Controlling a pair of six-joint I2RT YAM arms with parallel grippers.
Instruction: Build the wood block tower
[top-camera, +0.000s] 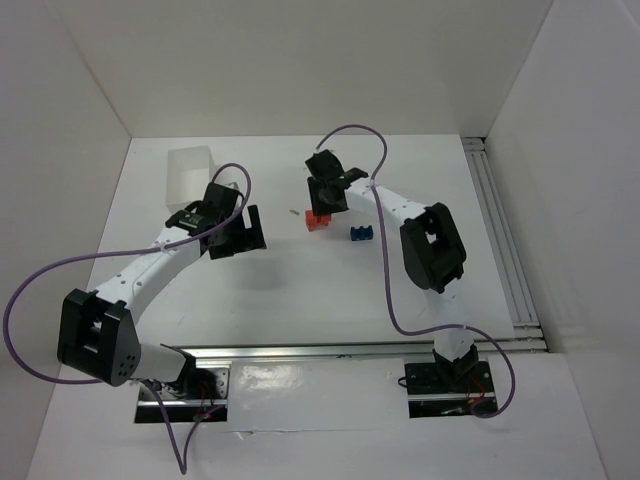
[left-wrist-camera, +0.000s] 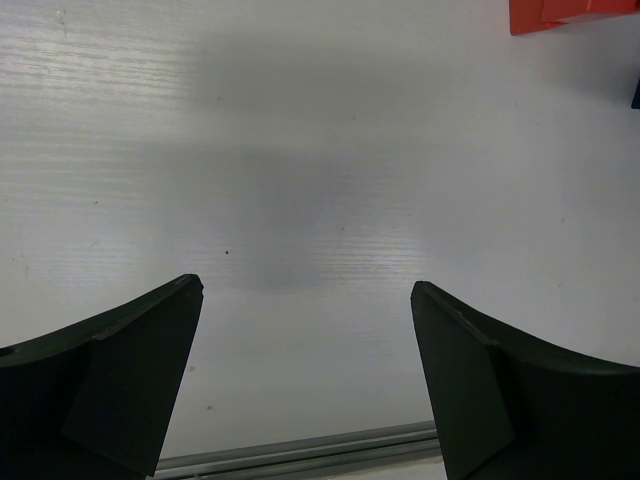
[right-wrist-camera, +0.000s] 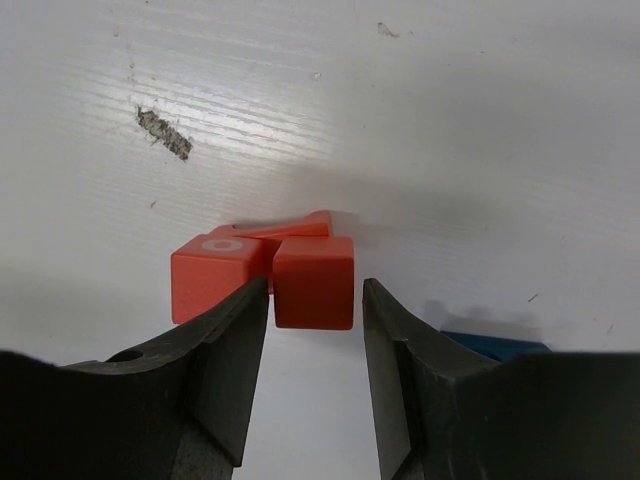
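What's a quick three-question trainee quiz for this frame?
1. True or false: the left end effector is holding a block.
2. The blue block is: A) stacked on the red-orange blocks; B) on the table, apart from them; C) in the left end effector.
3. Short answer: which end effector has a red-orange block just ahead of its open jaws?

Key: 1 false, it is open with nothing in it. 2 B. 3 the right end effector.
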